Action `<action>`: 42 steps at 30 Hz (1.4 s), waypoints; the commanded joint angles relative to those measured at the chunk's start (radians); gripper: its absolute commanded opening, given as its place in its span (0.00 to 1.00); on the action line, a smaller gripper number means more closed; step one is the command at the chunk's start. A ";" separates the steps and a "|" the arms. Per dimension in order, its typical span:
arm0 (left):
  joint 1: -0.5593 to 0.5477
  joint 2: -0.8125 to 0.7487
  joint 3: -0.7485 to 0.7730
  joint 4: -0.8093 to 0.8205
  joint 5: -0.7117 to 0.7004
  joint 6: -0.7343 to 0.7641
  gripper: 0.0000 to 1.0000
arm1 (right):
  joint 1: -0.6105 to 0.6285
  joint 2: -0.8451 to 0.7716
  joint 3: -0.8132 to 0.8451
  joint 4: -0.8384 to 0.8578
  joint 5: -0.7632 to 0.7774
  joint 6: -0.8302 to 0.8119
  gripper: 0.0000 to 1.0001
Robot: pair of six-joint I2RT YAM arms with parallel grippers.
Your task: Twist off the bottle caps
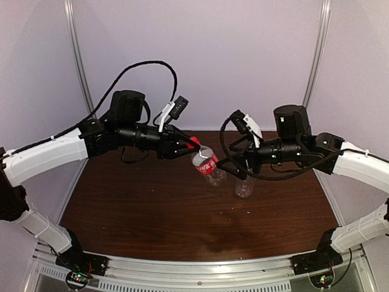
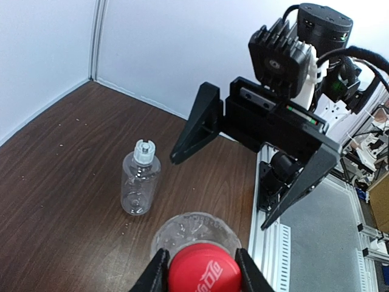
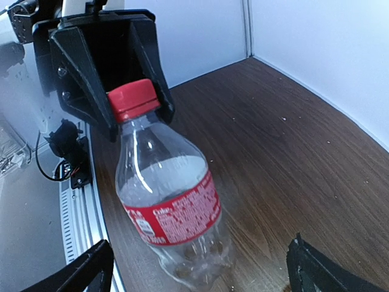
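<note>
My left gripper [image 1: 189, 146] [image 2: 203, 267] is shut on the bright red cap [image 1: 194, 144] [image 2: 203, 275] [image 3: 132, 98] of the clear bottle with a red label [image 1: 208, 165] [image 3: 173, 201]. That bottle hangs tilted, with its base above the table. My right gripper [image 1: 234, 167] [image 3: 199, 252] [image 2: 218, 193] is wide open, with a finger on each side of the bottle's base and touching nothing. A small clear unlabelled bottle [image 1: 244, 187] [image 2: 138, 185] stands upright beside it with a white cap [image 2: 144, 149] on top.
The brown wooden table [image 1: 152, 207] is walled in by pale panels at the back and sides. An aluminium rail [image 1: 194, 264] runs along the near edge by the arm bases. Cables loop over both wrists.
</note>
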 commanded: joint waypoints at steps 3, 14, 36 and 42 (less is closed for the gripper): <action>-0.002 -0.041 -0.029 0.102 0.091 -0.064 0.18 | 0.041 0.108 0.089 0.035 -0.053 -0.078 1.00; -0.002 -0.056 -0.054 0.157 0.107 -0.099 0.17 | 0.077 0.193 0.124 0.056 -0.135 -0.094 0.99; -0.001 -0.091 -0.105 0.221 0.127 -0.127 0.20 | 0.077 0.199 0.078 0.148 -0.175 -0.088 0.58; 0.002 -0.112 -0.127 0.271 0.158 -0.114 0.62 | 0.077 0.207 0.065 0.194 -0.257 -0.054 0.51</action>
